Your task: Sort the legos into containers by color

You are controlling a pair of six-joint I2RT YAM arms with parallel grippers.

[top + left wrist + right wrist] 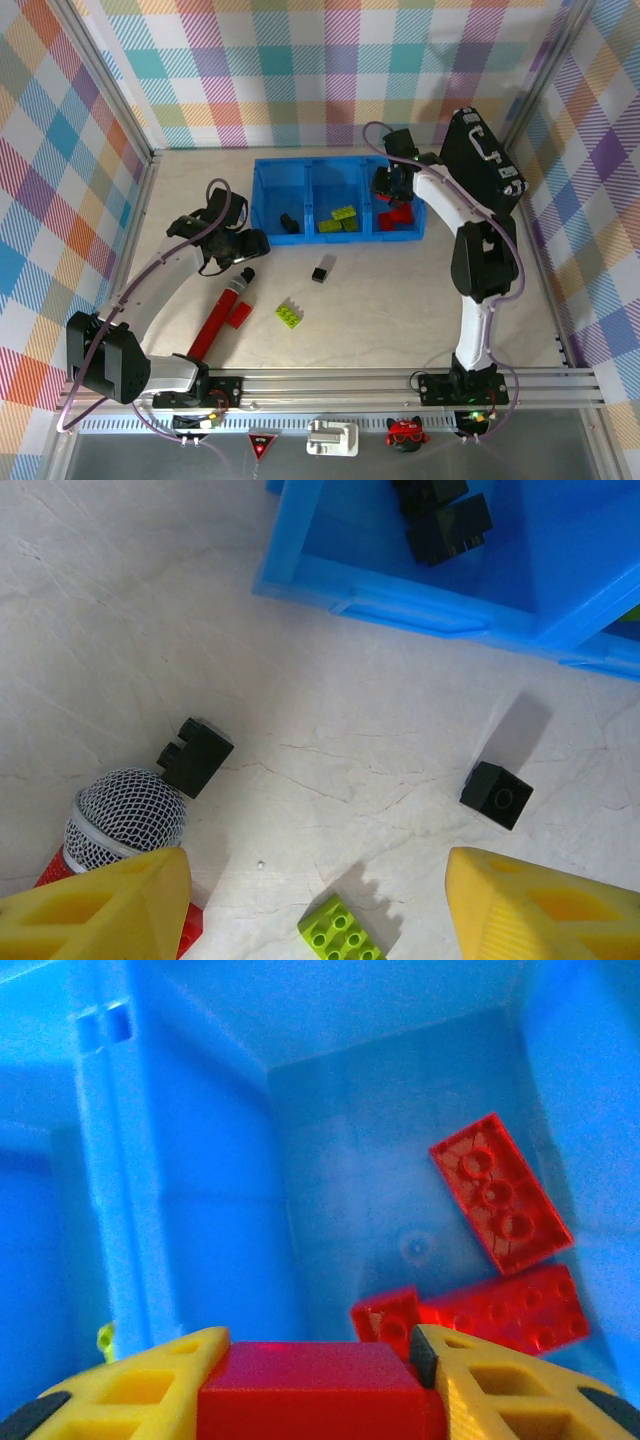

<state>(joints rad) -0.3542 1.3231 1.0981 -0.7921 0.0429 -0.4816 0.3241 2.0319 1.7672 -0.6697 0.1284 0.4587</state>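
Top view is bright and evenly lit; the table (420,300) is rendered pale. In the left wrist view, soft shadows are cast up and right of the black lego (496,795) and lime lego (340,935); both are sharp. Right wrist view is tinted blue within the bin (200,1210); the red lego (315,1400) in the right gripper (320,1345) is blurred

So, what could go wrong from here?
The right pincer holds a red brick over the right bin; dropped, it could land on the red bricks lying there and bounce or sit crooked. The left pincer hangs open near a black brick right beside the microphone; reaching for that brick, a finger might nudge the microphone.
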